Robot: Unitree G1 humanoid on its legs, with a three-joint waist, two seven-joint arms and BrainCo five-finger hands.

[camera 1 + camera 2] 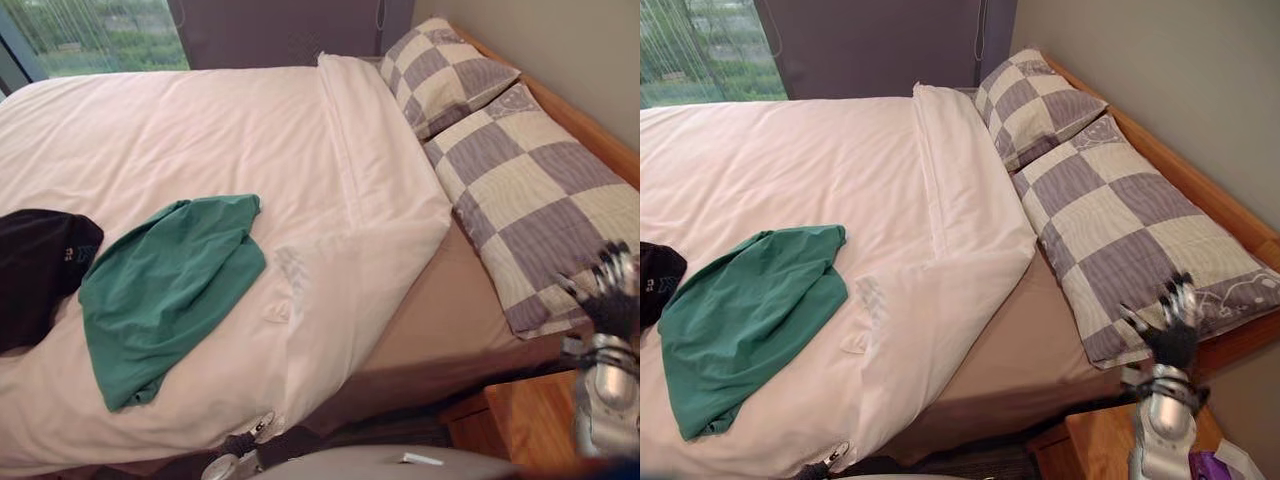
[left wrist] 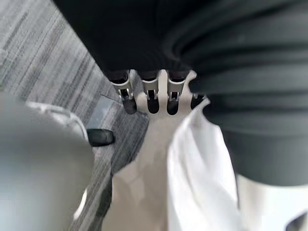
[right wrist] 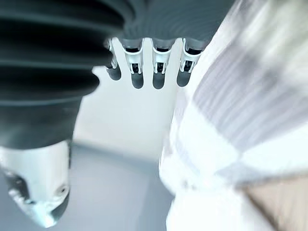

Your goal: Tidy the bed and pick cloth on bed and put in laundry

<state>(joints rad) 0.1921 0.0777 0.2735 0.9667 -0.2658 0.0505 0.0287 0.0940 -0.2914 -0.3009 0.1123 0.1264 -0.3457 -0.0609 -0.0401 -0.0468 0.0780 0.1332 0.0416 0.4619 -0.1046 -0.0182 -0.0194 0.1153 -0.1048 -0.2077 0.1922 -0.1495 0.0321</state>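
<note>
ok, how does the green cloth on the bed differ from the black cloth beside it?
Colour: the crumpled green cloth is plain green; the bunched black cloth carries a small pale mark.
Pose: the green cloth is spread fairly flat and wholly visible; the black cloth is heaped and cut off at the view's left edge.
Place: the black cloth lies left of the green cloth.
Both lie on the white duvet.
</note>
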